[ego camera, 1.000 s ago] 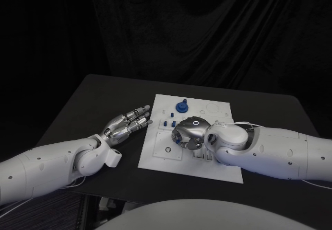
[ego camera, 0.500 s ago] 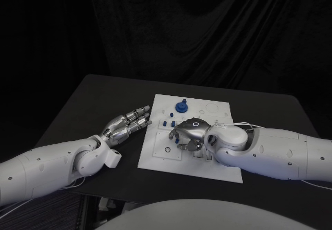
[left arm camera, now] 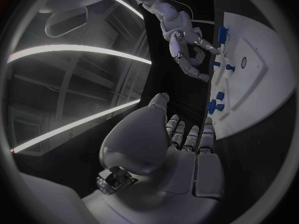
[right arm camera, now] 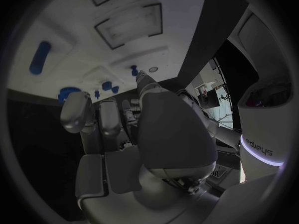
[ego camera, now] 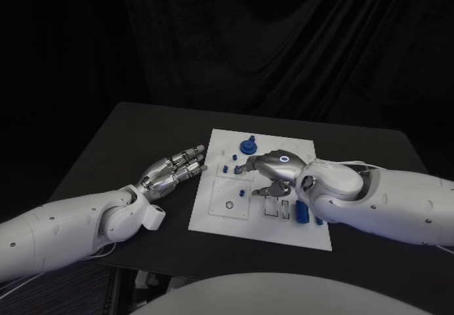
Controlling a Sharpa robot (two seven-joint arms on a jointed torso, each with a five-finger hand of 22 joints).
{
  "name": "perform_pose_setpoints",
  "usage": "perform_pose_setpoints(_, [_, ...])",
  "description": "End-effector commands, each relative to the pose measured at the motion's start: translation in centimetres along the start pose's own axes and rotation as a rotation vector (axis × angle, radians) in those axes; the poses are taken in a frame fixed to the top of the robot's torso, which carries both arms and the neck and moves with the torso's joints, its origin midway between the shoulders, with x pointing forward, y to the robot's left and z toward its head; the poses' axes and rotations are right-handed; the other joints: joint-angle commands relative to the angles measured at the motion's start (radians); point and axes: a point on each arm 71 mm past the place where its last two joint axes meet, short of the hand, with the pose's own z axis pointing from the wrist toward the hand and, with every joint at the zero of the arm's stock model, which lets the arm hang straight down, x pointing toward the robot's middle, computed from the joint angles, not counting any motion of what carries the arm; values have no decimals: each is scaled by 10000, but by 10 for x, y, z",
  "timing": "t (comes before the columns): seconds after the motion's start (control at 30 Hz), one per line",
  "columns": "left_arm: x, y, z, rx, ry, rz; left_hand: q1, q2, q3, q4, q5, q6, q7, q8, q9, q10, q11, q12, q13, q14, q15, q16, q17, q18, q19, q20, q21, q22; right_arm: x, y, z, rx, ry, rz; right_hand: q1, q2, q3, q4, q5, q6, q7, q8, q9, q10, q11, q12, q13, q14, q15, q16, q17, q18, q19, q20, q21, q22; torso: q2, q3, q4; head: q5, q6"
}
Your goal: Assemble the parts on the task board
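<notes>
The white task board [ego camera: 220, 216] lies in the middle of the black table. A tall blue knob [ego camera: 248, 145] stands at its far edge, with small blue pegs [ego camera: 230, 169] near its left side. A long blue part [ego camera: 302, 211] lies flat on the board's right half. My right hand [ego camera: 271, 170] hovers over the middle of the board with loosely bent fingers and nothing in them. My left hand [ego camera: 175, 170] hovers over the table just left of the board, fingers spread and empty.
A small black ring [ego camera: 229, 205] sits on the board's near left part, and one small blue peg [ego camera: 243, 193] stands beside the right hand. The left wrist view has the board [left arm camera: 258, 59] with the right hand [left arm camera: 187, 50] above it.
My right hand has risen off the board's middle and drawn back to the right, uncovering the long blue part lying there. The left hand has not moved.
</notes>
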Motion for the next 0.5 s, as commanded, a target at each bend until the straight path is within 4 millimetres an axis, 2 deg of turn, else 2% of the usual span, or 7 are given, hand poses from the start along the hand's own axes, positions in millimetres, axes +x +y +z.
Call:
perform_pose_setpoints(0.03, [1, -5, 0, 683, -12, -78, 0, 51, 83, 1, 1, 61, 39, 42, 10, -42, -32, -28, 4, -50, -16, 3, -9, 114, -53, -2, -40, -28, -19, -6, -7, 161, -677, 264, 15, 132, 76, -21, 190, 251, 51, 107, -15, 219, -37, 121, -58, 90, 24, 97, 81, 117, 140, -11, 156, 1420, -9, 5, 0, 17, -2])
perform_pose_setpoints(0.13, [1, -5, 0, 684, -33, -62, 0, 51, 83, 1, 1, 61, 39, 42, 10, -42, -32, -28, 4, -50, -16, 3, -9, 114, -53, -2, -40, -28, -35, -19, -17, 532, -604, 63, -119, 192, 37, 1, 250, 558, 38, 237, -73, 438, -70, 169, -185, 175, 11, 183, 150, 94, 231, -21, 275, 1455, -23, 1, -5, -3, -2])
perform_pose_setpoints(0.17, [2, -5, 0, 682, -41, -56, -10, 42, 90, -4, 5, 88, 39, 47, 14, -30, -33, -14, 7, -45, -26, 6, -8, 120, -55, -8, -42, -24, -39, -25, -23, 753, -505, -15, -1308, 382, -212, 57, 320, 724, -39, 224, -173, 802, -115, 156, -356, 338, 0, 345, 353, 42, 399, -37, 543, 1534, -21, 0, 3, -35, -2])
perform_pose_setpoints(0.2, [2, -5, 0, 681, -44, -53, -11, 41, 91, -4, 5, 89, 38, 47, 14, -30, -32, -14, 7, -44, -27, 6, -7, 120, -53, -9, -41, -20, -40, -28, -25, 857, -457, -44, -1615, 417, -244, 41, 299, 743, -115, 193, -212, 887, -122, 103, -430, 374, -10, 379, 395, 27, 436, -40, 600, 1551, -22, 0, 5, -48, -2])
perform_pose_setpoints(0.33, [3, -4, 1, 684, -27, -61, -18, 36, 95, -6, 13, 101, 38, 49, 15, -23, -33, -6, 9, -39, -31, 9, -5, 124, -52, -11, -41, -14, -42, -47, -38, 1542, -12, -194, -2482, -171, -261, 114, -415, 808, -321, -4, -470, 935, -82, -500, -972, 410, -32, 398, 363, 17, 480, -62, 627, 1561, 10, 0, 17, -81, -2])
perform_pose_setpoints(0.37, [3, -4, 1, 685, -19, -67, -18, 36, 95, -6, 13, 101, 38, 49, 15, -23, -33, -6, 9, -39, -31, 9, -5, 124, -52, -11, -41, -14, -41, -52, -41, 1729, 113, -229, -2707, -501, -443, 115, -536, 776, -368, -64, -557, 799, -38, -763, -1163, 433, -11, 418, 380, 5, 503, -52, 662, 1572, 16, 0, 13, -67, -2])
perform_pose_setpoints(0.5, [3, -4, 1, 679, 1, -80, -26, 42, 119, -13, 47, 97, 37, 49, 14, -20, -34, -4, 9, -36, -36, 11, -4, 131, -53, -15, -41, -16, -37, -67, -50, 2331, 532, -296, -2669, -686, -554, 129, -533, 288, -463, -276, -856, 813, 6, -1113, -1483, 484, -5, 456, 412, -9, 560, -42, 740, 1594, 15, -5, 18, -63, -2])
